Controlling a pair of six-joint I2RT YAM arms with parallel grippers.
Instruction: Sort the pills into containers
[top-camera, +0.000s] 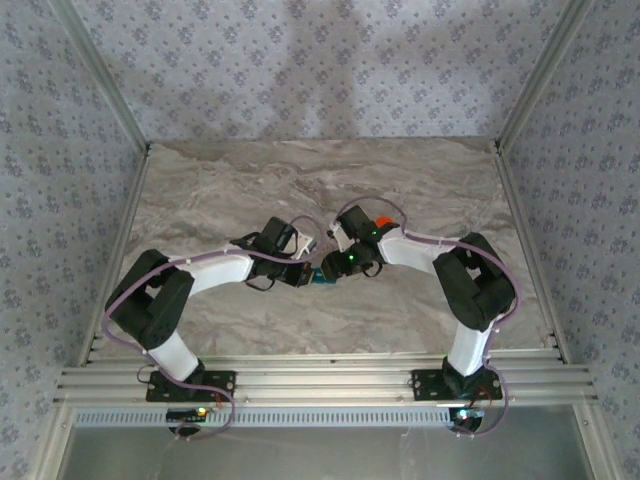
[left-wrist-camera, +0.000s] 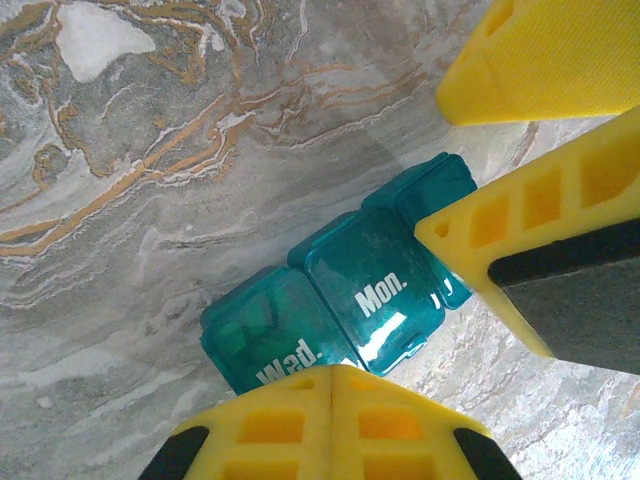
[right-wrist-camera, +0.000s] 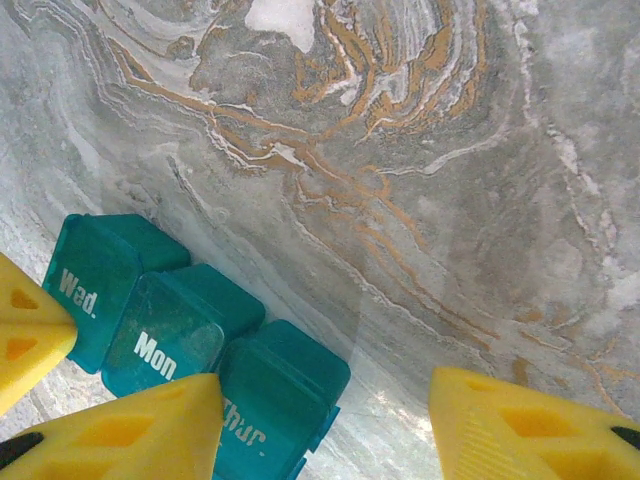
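The containers (left-wrist-camera: 370, 280) are a teal strip of three lidded compartments marked "Wed.", "Mon." and "Thur.", all lids down, lying flat on the marble table between the two arms (top-camera: 322, 279). My left gripper (left-wrist-camera: 332, 372) is shut, its yellow tips together at the near edge of the "Wed." lid. My right gripper (right-wrist-camera: 325, 385) is open over the strip's other end. Its left finger (right-wrist-camera: 130, 420) overlaps the "Mon." and "Thur." lids (right-wrist-camera: 170, 335), and its right finger (right-wrist-camera: 520, 420) stands well off over bare table. The pills are out of view.
An orange bottle (top-camera: 380, 222) sits just behind the right wrist. The marble tabletop (top-camera: 240, 190) stretches back to patterned walls on three sides. A metal rail (top-camera: 320, 380) with the arm bases runs along the near edge.
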